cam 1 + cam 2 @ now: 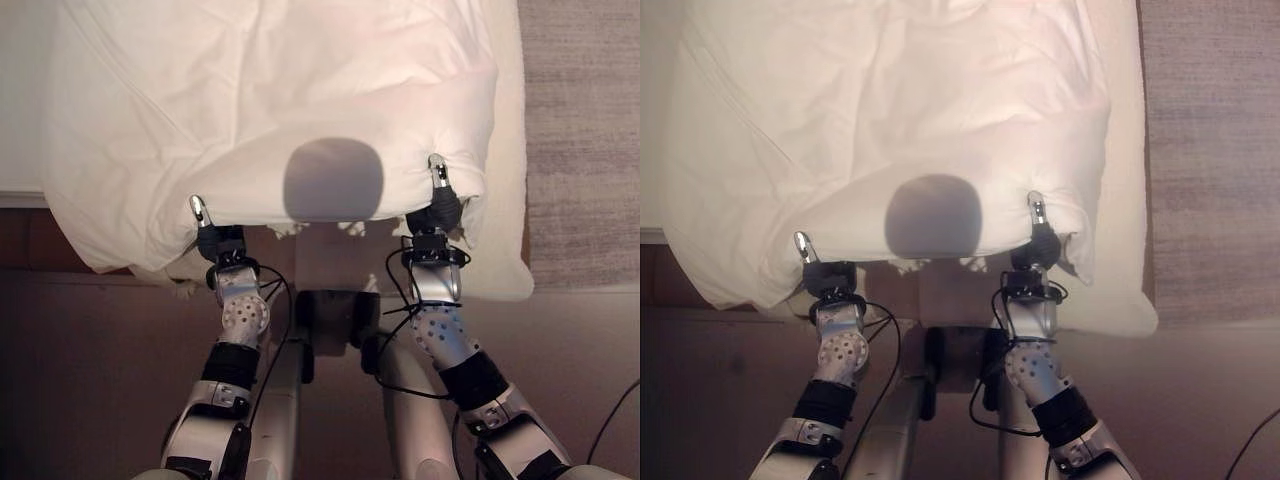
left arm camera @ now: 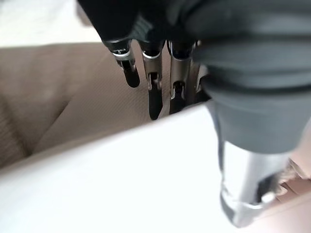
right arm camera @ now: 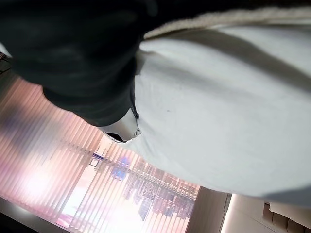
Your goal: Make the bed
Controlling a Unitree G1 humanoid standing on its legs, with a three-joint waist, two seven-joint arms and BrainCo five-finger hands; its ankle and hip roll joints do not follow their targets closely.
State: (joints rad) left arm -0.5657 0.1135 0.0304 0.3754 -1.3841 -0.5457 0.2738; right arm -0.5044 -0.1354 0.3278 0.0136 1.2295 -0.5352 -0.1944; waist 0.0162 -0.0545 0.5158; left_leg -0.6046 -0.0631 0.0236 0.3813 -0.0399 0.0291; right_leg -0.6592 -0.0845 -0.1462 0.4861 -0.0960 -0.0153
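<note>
A white duvet (image 1: 290, 110) covers the bed, spreading from the centre of the head view up toward twelve o'clock. Its near edge is raised in a shallow arch at about six o'clock, held up by the robot's right hand only.

The left hand (image 1: 212, 235) sits at roughly seven o'clock, under the near left stretch of that edge. One silver finger pokes up over the fabric. In the left wrist view the fingers (image 2: 153, 82) curl down behind the white cloth while the thumb (image 2: 243, 184) lies along its front — the hand is open around the duvet edge.

The right hand (image 1: 440, 205) sits at about five o'clock, a little higher than the left. One finger lies over the top of the fabric, and in the right wrist view white cloth presses against the hand, so it pinches the duvet edge.

The fleecy white mattress cover shows beneath the duvet at four o'clock, its corner sticking out past the covering. A grey carpet (image 1: 580, 130) runs along the bed at three o'clock. At nine o'clock, a strip of the pale mattress edge (image 1: 20, 150) lies beside the duvet.
</note>
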